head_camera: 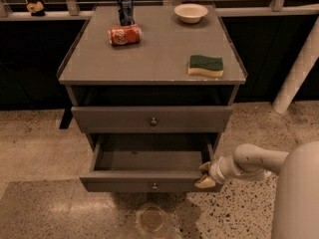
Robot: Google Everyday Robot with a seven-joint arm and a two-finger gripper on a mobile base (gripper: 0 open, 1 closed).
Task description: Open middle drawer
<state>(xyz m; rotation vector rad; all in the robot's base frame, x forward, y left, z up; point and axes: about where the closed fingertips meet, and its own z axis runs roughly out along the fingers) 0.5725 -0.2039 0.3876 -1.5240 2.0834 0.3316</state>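
Standing pulled well out at lower centre, the middle drawer [149,159] shows its bare grey box, so the task looks nearly done. The hand [205,175] sits at its front right corner, fingertips [205,182] closed, probably having drawn the panel there rather than by the knob [154,185].

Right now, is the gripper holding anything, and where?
Yes: the gripper is holding the middle drawer at its front right corner.

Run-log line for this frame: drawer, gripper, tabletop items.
middle drawer: pulled out | gripper: at its front right corner | upper drawer: closed | cabinet top: upright can, tipped red can, bowl, sponge
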